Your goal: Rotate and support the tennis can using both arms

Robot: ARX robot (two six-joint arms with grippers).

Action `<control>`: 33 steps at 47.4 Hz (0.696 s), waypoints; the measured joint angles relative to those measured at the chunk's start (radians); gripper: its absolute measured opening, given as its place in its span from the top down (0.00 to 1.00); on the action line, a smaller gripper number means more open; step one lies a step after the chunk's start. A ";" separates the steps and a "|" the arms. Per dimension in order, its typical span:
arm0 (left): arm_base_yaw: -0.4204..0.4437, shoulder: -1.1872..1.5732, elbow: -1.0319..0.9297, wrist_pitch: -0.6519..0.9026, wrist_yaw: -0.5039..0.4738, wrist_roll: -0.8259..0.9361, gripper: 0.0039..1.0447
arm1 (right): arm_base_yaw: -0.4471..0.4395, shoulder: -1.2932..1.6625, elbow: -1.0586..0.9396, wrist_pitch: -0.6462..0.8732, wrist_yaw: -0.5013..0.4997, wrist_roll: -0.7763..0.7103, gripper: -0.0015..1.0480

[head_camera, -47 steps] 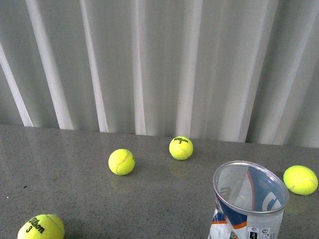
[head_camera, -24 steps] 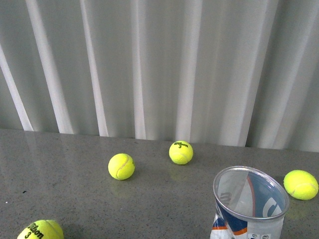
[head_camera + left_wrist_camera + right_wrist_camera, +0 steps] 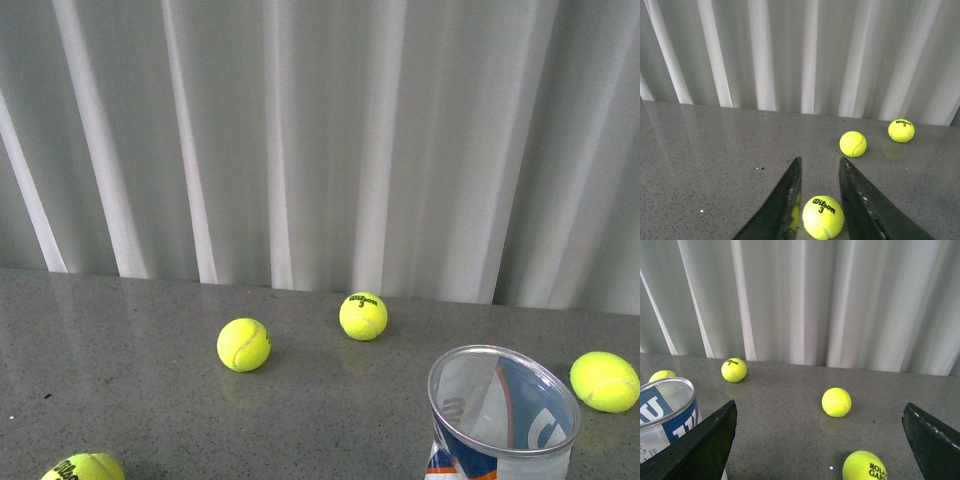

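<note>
Near the front right corner of the table (image 3: 130, 330) stands the tennis can (image 3: 500, 415), open and empty. I judge it light, smooth and easily squeezed, so I would hold its labelled wall gently. My right gripper (image 3: 820, 440) is spread wide, my left gripper (image 3: 820, 192) narrow and empty.

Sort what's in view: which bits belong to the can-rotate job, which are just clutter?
Job:
- tennis can, upright, open top
- left tool
- right tool

Clutter:
- tennis balls: left-middle, back, far right, near-left corner
- Roland Garros ball

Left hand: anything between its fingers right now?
No, a Wilson 3 tennis ball lies on the table beyond the open left hand's fingers in the left wrist view.
</note>
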 joint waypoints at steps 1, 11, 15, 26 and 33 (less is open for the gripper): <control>0.000 0.000 0.000 0.000 0.000 0.000 0.71 | 0.000 0.000 0.000 0.000 0.000 0.000 0.07; 0.000 0.000 0.000 0.000 0.000 0.000 0.38 | 0.000 0.000 0.000 0.000 0.000 0.000 0.07; 0.000 0.000 0.000 0.000 0.000 0.000 0.23 | 0.000 0.000 0.000 0.000 0.000 0.000 0.07; 0.000 0.000 0.000 0.000 0.000 0.001 0.06 | 0.000 0.000 0.000 0.000 0.000 0.000 0.07; 0.000 0.000 0.000 0.000 0.000 0.001 0.06 | 0.000 0.000 0.000 0.000 0.000 0.000 0.07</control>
